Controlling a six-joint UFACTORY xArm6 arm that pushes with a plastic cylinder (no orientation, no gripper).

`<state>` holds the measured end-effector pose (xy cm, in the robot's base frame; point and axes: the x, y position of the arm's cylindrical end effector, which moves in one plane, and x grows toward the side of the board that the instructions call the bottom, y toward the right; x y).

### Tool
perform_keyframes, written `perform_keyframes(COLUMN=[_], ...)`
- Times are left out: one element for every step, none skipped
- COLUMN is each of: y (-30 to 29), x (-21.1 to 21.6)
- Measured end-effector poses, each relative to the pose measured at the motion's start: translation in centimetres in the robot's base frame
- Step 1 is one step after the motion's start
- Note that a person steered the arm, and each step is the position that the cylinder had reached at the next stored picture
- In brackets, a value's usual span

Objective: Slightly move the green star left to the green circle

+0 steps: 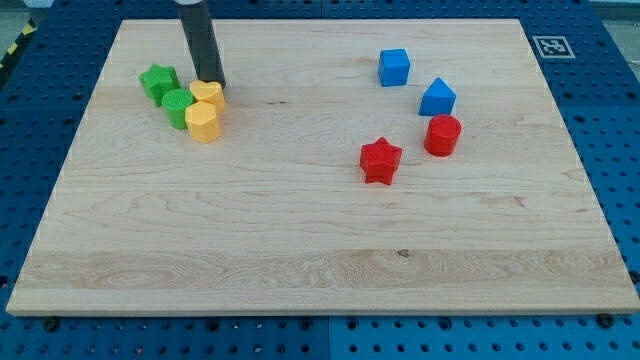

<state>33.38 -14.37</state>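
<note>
Near the worktop's top-left corner: my tip (218, 86) down at the green/yellow cluster.
Bare rod, holds nothing; tip touches the yellow heart (208, 94) on its upper right. Green star (158, 81) sits left of the green circle (178, 106), touching it; yellow hexagon (202, 121) just right of the circle. Toward the right edge, well apart: blue cube (394, 67), blue triangular block (437, 97), red cylinder (442, 135), red star (380, 160).

rod (200, 40): top cut off by view's top | green circle (178, 107): right side partly hidden by yellow blocks (204, 110)
</note>
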Motion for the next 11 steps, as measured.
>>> perform_keyframes(y=[-0.2,-1.7,-6.0,-7.8,-7.8,-7.6,-7.6,-7.6,-8.3,-9.3,-8.0], x=[-1.4,-4.1,-4.3,-4.3,-4.2,-1.8,1.8,3.7,3.4,1.0,-1.2])
